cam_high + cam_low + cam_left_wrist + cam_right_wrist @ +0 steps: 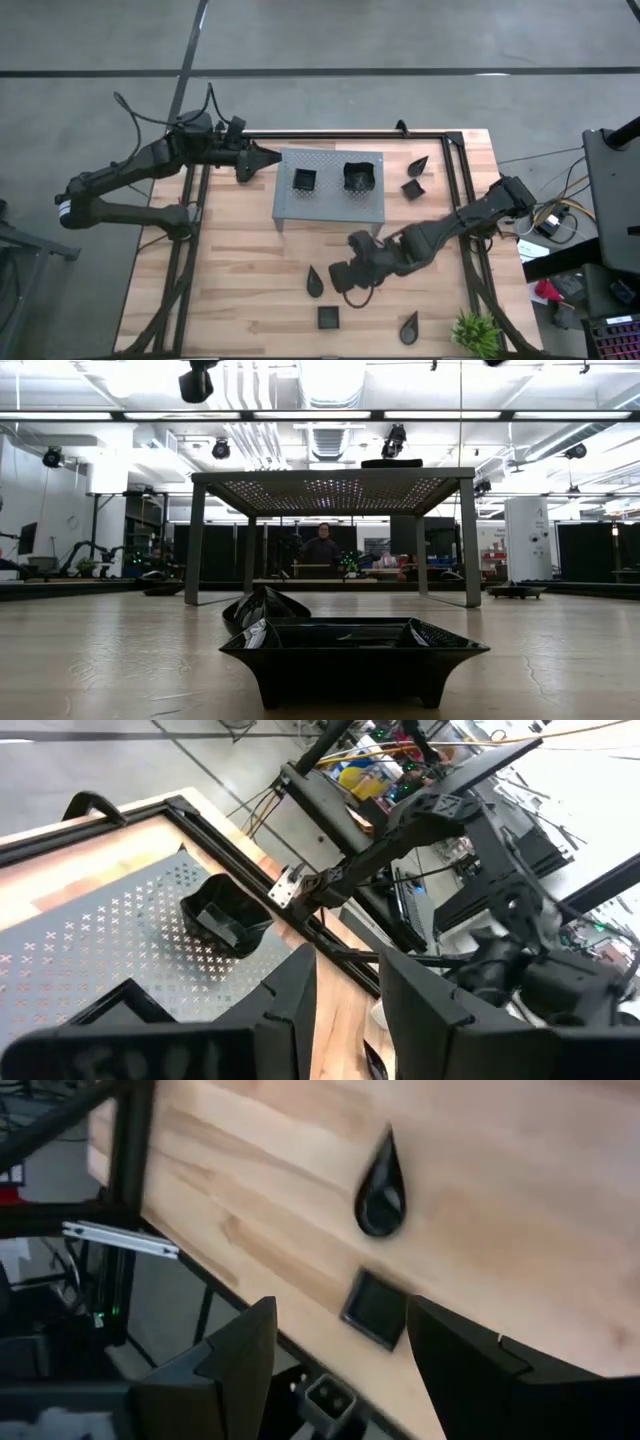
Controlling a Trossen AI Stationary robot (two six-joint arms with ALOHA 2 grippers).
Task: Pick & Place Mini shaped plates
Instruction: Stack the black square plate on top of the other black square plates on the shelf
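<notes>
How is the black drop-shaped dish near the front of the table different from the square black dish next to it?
The drop-shaped dish is rounded and narrows to a point; the square dish has four straight sides and corners. The drop-shaped dish lies farther in, while the square dish sits nearer the table edge. Both are small, black, and resting empty on the wood.

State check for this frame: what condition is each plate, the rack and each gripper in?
Grey perforated metal rack: upright on the table, two black dishes on top.
Square black dish: on the rack.
Second black dish: on the rack.
Teardrop plate: flat on the table, untouched.
Square plate: flat on the table, near the front edge.
Left gripper: empty, at the rack's edge.
Right gripper: jaws open, empty.
</notes>
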